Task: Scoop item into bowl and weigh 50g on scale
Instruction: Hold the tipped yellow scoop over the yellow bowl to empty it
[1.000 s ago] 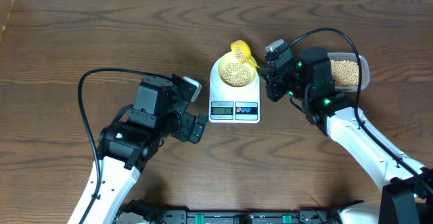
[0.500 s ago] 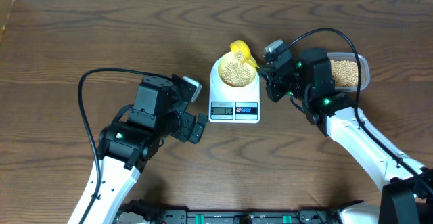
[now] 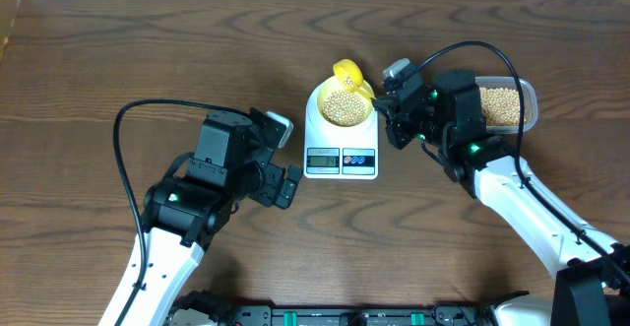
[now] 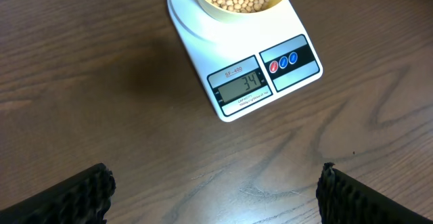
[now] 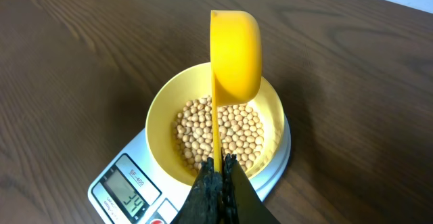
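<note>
Currently: right gripper (image 5: 218,178) is pinched tight on the thin handle of a yellow scoop (image 5: 235,51). Just below and ahead of its fingertips sits the pale yellow bowl (image 5: 157,116) on the white scale (image 4: 196,38), partly filled with tan beans (image 5: 226,132). The display (image 4: 245,83) reads 34.

Behind this gripper, partly hidden by its arm, is a clear tub (image 3: 530,101) holding more beans. Left gripper (image 4: 215,195) is spread wide and holds nothing; the scale lies straight ahead of it, well apart. A black cable (image 3: 123,159) loops off the left arm.

Surface: dark brown wood-grain table (image 3: 148,50), with a pale strip along its far edge.

The scoop's long axis runs straight out from the fingertips. Its cup is rolled on its side above the bowl's far rim, mouth facing left in the right wrist view. The scale's display end points toward the table's near edge.
</note>
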`<control>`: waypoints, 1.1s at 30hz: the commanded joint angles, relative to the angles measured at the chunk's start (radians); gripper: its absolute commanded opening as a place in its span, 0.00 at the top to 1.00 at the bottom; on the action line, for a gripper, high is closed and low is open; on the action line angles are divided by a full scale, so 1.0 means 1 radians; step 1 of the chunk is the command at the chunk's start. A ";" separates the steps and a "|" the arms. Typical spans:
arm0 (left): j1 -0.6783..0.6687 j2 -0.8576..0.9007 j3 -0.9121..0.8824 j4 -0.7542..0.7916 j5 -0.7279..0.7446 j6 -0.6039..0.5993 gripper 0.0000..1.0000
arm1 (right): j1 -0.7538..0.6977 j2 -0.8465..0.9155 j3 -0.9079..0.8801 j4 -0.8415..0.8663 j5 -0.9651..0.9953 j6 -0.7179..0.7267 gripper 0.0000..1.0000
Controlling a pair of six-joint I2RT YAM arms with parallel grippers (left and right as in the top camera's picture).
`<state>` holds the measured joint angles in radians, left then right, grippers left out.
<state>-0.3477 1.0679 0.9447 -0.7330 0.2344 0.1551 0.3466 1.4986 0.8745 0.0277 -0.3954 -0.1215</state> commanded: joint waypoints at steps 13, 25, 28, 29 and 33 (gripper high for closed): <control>0.004 0.003 0.002 0.000 0.008 0.002 0.02 | 0.005 0.007 -0.003 0.006 0.002 -0.016 0.99; 0.004 0.003 0.002 0.000 0.008 0.002 0.02 | 0.005 0.007 -0.003 0.006 0.002 -0.015 0.99; 0.004 0.003 0.002 0.000 0.008 0.002 0.02 | 0.007 0.007 -0.003 -0.002 0.002 -0.070 0.99; 0.004 0.003 0.002 0.000 0.008 0.002 0.02 | 0.009 0.007 -0.003 -0.010 0.002 -0.121 0.99; 0.004 0.003 0.002 0.000 0.008 0.002 0.02 | 0.011 0.007 -0.003 -0.029 0.071 -0.217 0.99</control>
<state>-0.3477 1.0679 0.9447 -0.7326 0.2344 0.1551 0.3504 1.4986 0.8745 0.0063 -0.3859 -0.2283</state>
